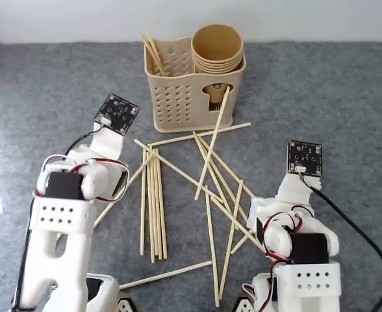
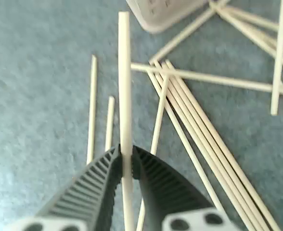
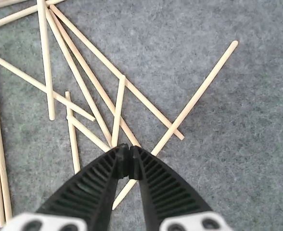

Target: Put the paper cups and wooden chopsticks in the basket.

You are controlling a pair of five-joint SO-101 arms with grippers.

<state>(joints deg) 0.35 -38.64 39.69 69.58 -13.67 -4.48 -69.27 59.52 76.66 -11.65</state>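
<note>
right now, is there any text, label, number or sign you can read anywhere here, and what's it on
None can be read.
On the left arm's circuit board: tiny pale markings, too small to read.
On the right arm's circuit board: the same, too small to read.
On the basket, paper cups and wooden chopsticks: no print to be seen.

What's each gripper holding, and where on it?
Left gripper pinches one wooden chopstick on its shaft, a long stretch sticking out in front. Right gripper is shut, apparently on nothing.
</note>
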